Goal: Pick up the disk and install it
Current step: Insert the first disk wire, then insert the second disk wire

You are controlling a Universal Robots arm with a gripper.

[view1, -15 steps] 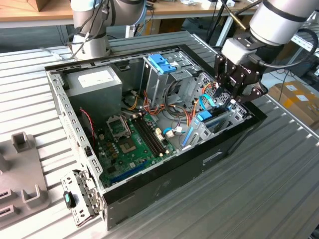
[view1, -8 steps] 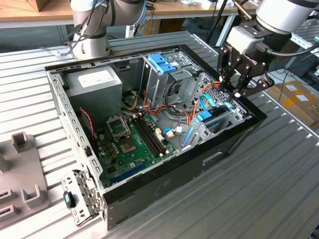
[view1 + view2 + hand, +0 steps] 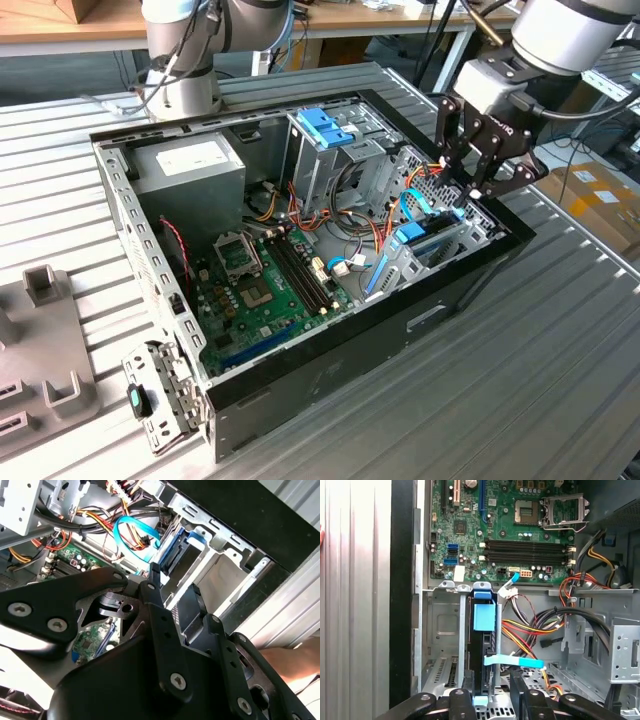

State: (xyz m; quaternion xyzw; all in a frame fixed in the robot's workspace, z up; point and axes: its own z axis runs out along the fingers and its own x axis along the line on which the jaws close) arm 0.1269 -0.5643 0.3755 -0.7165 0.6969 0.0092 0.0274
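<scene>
The disk (image 3: 484, 617) stands on edge in the metal bay at the front corner of the open computer case (image 3: 330, 355). Its light-blue carrier rail faces up, and a blue cable (image 3: 512, 661) crosses beside it. In the exterior view the disk (image 3: 428, 238) sits low in the bay at the case's right end. My gripper (image 3: 478, 190) hangs just above it. In the first wrist view my gripper (image 3: 491, 694) is open, one finger on each side of the disk's edge with a gap on both sides. The second wrist view looks past my gripper (image 3: 175, 580) at the blue carrier (image 3: 176, 555).
A tall drive cage with a blue latch (image 3: 325, 125) rises mid-case beside loose orange and yellow cables (image 3: 375, 235). The motherboard (image 3: 265, 290) lies at the case floor, with the power supply (image 3: 190, 165) behind it. A second arm's base (image 3: 180, 60) stands behind the case. Grey fixtures (image 3: 40, 290) sit at the exterior view's left.
</scene>
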